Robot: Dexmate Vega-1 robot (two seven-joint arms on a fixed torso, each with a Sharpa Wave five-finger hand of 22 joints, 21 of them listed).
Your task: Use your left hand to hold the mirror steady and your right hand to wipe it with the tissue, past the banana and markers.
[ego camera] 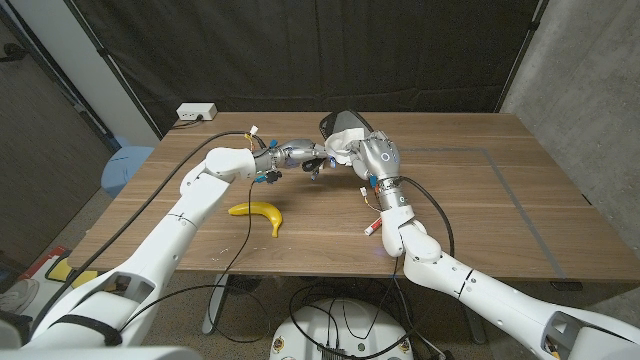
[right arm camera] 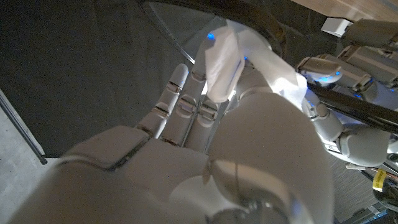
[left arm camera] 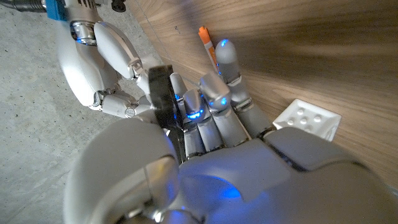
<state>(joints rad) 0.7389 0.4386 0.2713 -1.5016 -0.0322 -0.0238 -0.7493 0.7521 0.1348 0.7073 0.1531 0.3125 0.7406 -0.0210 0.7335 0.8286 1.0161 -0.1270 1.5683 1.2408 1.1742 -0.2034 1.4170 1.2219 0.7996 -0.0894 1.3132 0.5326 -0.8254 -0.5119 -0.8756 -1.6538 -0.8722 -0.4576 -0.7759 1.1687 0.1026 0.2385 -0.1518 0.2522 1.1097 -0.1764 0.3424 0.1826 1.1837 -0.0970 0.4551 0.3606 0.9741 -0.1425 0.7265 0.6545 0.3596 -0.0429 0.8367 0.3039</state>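
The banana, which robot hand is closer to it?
Left. The left hand grips the mirror up the table from the banana. The right hand, pressing the tissue on the mirror, sits further to the side.

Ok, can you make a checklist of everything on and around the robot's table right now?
Surface: wooden table, taped outline on its right part.
Job's things: mirror held up over table middle, left hand gripping its handle; tissue held against the glass by right hand.
Clutter: banana near front left; marker beside the right forearm.
Hands: both busy on the mirror.
Cables: black ones along both arms.
Surroundings: black curtain; power strip at the far edge.
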